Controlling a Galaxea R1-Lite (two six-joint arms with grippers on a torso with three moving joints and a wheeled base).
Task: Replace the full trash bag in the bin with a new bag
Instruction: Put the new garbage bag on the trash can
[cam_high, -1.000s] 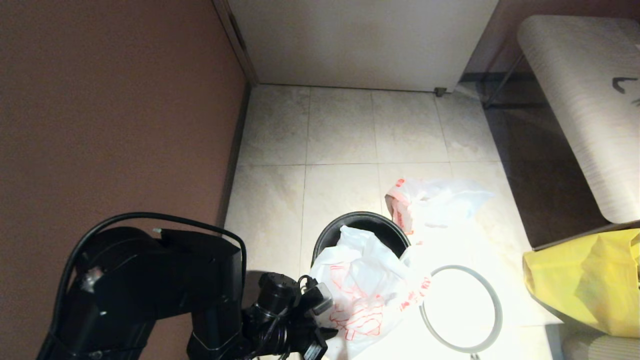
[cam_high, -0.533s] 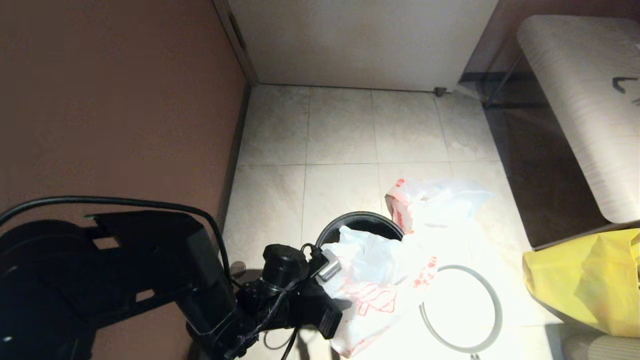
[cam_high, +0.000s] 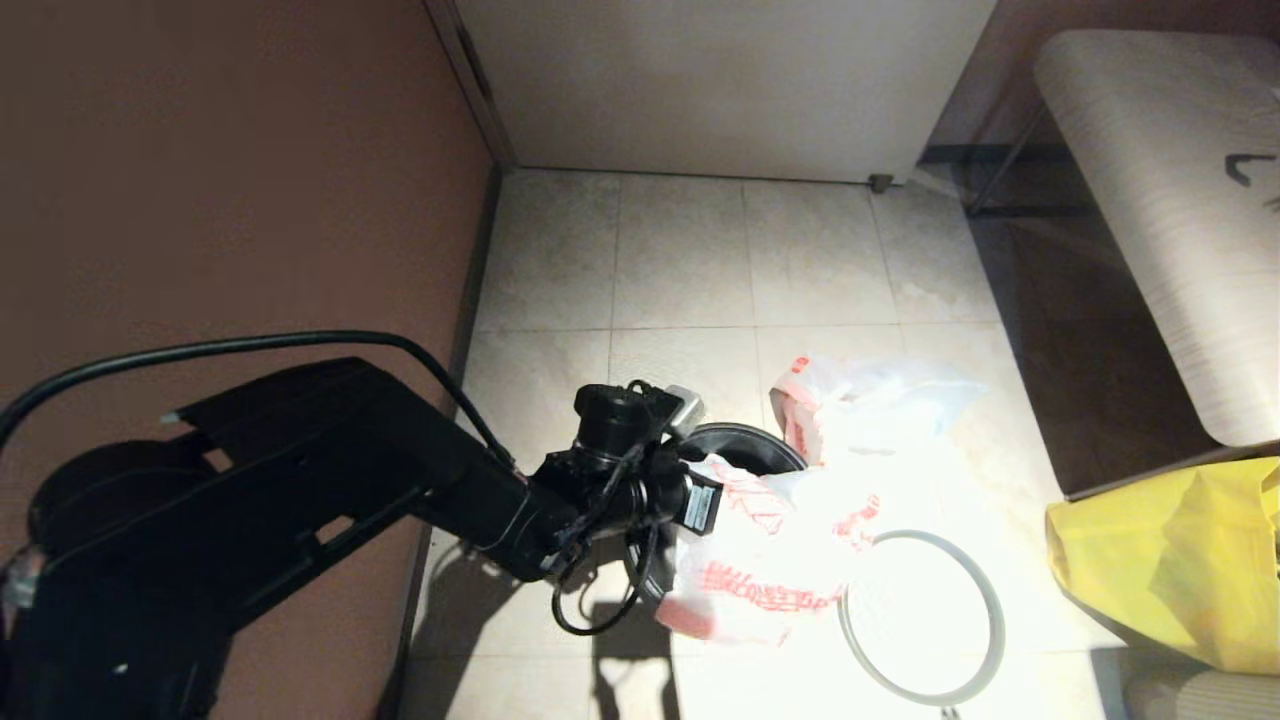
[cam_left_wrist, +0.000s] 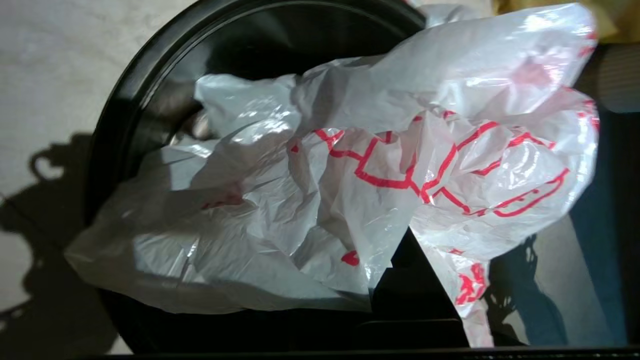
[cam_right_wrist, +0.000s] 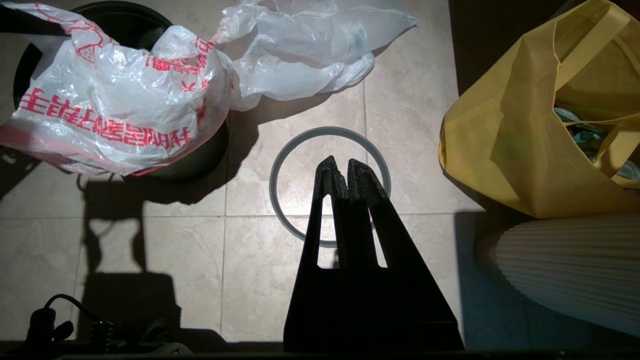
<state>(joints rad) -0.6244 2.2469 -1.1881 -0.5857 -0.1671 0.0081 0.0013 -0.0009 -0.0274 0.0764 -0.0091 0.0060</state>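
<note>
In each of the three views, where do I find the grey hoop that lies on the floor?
Head view: grey hoop at lower right, beside the bin.
Left wrist view: not in it.
Right wrist view: hoop at the centre.
Shared landmark: the new bag draped over the bin.

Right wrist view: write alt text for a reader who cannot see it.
The shut right gripper hangs above a grey hoop lying on the tiled floor. Beyond it, a red-printed white bag drapes over a black bin, another white bag lies beside it, and a yellow bag stands apart.
</note>
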